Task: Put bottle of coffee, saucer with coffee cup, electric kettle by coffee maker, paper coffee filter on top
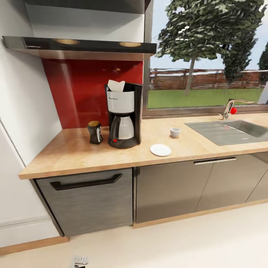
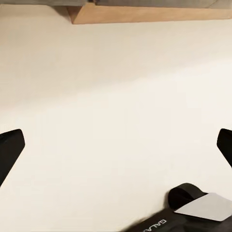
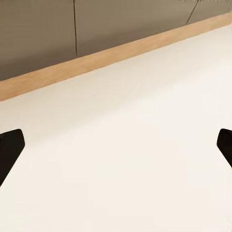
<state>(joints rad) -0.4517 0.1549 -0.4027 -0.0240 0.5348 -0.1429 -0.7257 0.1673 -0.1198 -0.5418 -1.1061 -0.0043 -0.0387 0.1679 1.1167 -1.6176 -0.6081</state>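
- Head view: the coffee maker (image 1: 124,117) sits on the desk (image 1: 74,154) against the red backsplash, with a white paper filter (image 1: 116,85) poking out of its top, so that bit looks sorted. The bottle of coffee (image 1: 95,132) stands just beside the maker, which reads as done too. The saucer (image 1: 160,150) lies flat on the maker's other side, near the desk's front edge, and the coffee cup (image 1: 175,132) stands upright apart from it, further back toward the sink (image 1: 230,131), not on the saucer. My guess is that cup-onto-saucer is the next job. I can't spot a kettle anywhere here. A sliver of robot hardware shows at the very bottom edge, too small to tell what it is.
- Left wrist view: the left hand (image 2: 116,147) points down at the pale floor (image 2: 111,87), fingers spread wide with nothing between them. Everything for the task is up on the desk, well above and ahead of this hand. Part of the robot's own base (image 2: 193,212) sits close by.
- Right wrist view: the right hand (image 3: 116,147) is the same deal, fingers wide apart and empty, hanging over floor with the wooden kickboard (image 3: 96,60) and cabinet fronts ahead of it. Probably parked low because the robot isn't reaching yet.
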